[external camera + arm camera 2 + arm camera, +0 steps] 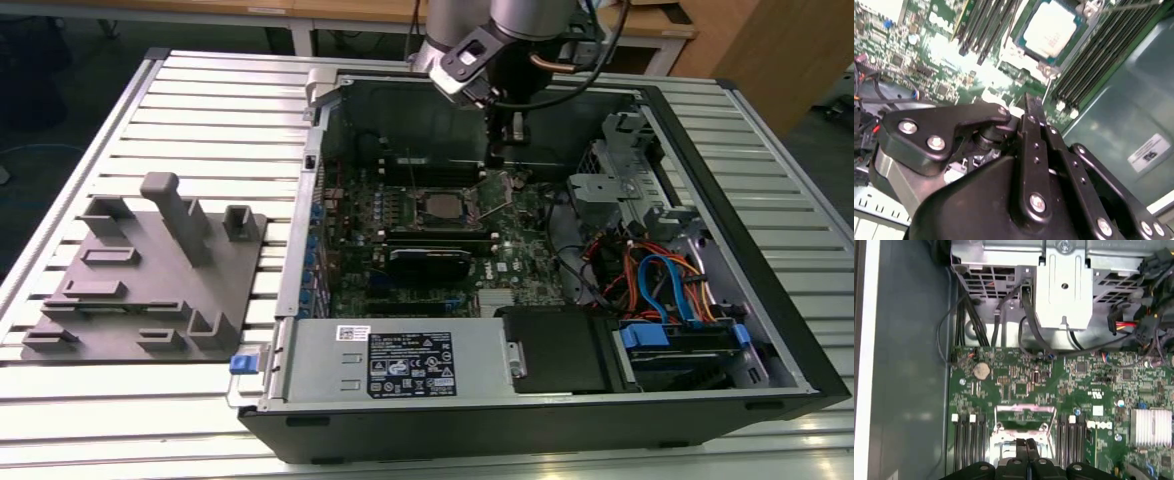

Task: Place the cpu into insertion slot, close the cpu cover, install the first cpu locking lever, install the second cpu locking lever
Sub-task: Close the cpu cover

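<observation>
CPU: the cpu [1051, 29] lies flat in the insertion slot [424, 206], its silver-grey top bare and facing up.
Slot: set in the green circuit board [1019, 375], flanked on two sides by rows of long black memory slots [969, 440].
Cover: the cpu cover [1024, 407] appears swung up off the chip, with green board showing through its square window. It stands just beside the fingertips in the first wrist view.
Levers: a thin metal lever [1134, 5] runs off past the socket's corner, apparently unlatched. The other stands up from another corner, apparently unlatched too.
Gripper: the gripper [1026, 446] hangs low over the board at the socket's edge. Its jaws are pressed together and grip nothing that shows.
Step in hand: seating the chip looks done, judging by how squarely it sits. With the shut fingers poised at the raised frame, the work looks to be at closing the cover.
What that calls for: a gentle push with the closed fingertips on the frame's free edge, so it folds flat over the chip without scraping it or catching a loose lever.
Surroundings: the board sits in an open computer case [747, 150] on a slatted table [80, 420]. A grey parts fixture [147, 270] rests well apart, at the exterior view's left.
</observation>
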Robot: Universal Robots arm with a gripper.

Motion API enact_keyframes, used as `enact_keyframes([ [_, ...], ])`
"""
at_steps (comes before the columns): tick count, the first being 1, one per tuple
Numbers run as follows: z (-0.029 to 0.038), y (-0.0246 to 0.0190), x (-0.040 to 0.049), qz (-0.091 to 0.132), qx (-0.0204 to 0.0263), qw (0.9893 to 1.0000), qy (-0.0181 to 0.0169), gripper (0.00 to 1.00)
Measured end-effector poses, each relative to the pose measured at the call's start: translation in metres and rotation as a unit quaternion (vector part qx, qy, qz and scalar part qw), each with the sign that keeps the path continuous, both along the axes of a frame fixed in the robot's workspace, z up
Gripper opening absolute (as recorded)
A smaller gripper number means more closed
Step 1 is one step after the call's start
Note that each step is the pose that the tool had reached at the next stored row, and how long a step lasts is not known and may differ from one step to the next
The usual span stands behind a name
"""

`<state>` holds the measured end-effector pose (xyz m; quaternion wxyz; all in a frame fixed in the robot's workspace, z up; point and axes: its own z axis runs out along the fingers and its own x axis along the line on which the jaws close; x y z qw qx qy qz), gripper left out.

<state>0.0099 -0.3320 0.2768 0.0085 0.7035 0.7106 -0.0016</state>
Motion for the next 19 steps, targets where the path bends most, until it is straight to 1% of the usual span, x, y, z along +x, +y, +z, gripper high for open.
enact_keyframes([
  [4, -0.0059, 0.0000, 0.0054, 0.000, -0.0001, 1.0000, 0.0004, 0.10],
  [5, -0.0069, 0.0000, 0.0081, 0.000, -0.0001, 1.0000, 0.0006, 0.10],
  [9, -0.0103, -0.0001, 0.0238, 0.000, -0.0003, 1.0000, 0.0047, 0.10],
  [11, -0.0112, -0.0001, 0.0298, 0.000, -0.0003, 1.0000, 0.0065, 0.10],
  [17, -0.0158, -0.0001, 0.0426, 0.000, -0.0003, 1.0000, 0.0099, 0.10],
  [19, -0.0180, -0.0001, 0.0453, -0.001, -0.0003, 0.9999, 0.0106, 0.10],
])
